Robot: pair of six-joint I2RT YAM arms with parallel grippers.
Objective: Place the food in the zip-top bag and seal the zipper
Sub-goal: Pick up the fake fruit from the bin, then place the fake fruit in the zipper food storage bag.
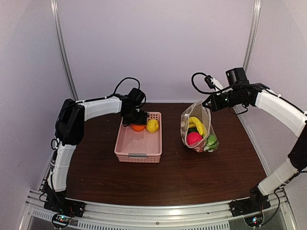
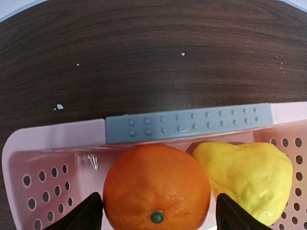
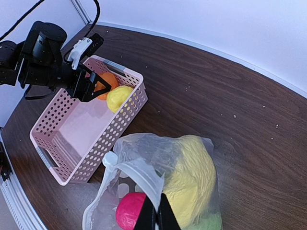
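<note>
An orange (image 2: 156,184) lies at the far end of the pink basket (image 2: 53,139), touching a yellow piece (image 2: 249,175) on its right. My left gripper (image 2: 159,215) is down in the basket, open, with one finger on each side of the orange and a small gap at the right finger. The dotted zip-top bag (image 1: 196,127) stands right of the basket, holding a yellow banana (image 1: 196,125), a red ball (image 1: 194,138) and green pieces (image 1: 211,142). My right gripper (image 3: 158,218) is shut on the bag's mouth edge, on the zipper strip (image 3: 139,177), and holds it up.
The basket (image 1: 138,143) sits left of centre on the dark wooden table (image 1: 177,177), with a grey handle plate (image 2: 189,123) on its far wall. White walls and two metal posts enclose the back. Both arm bases stand at the near edge.
</note>
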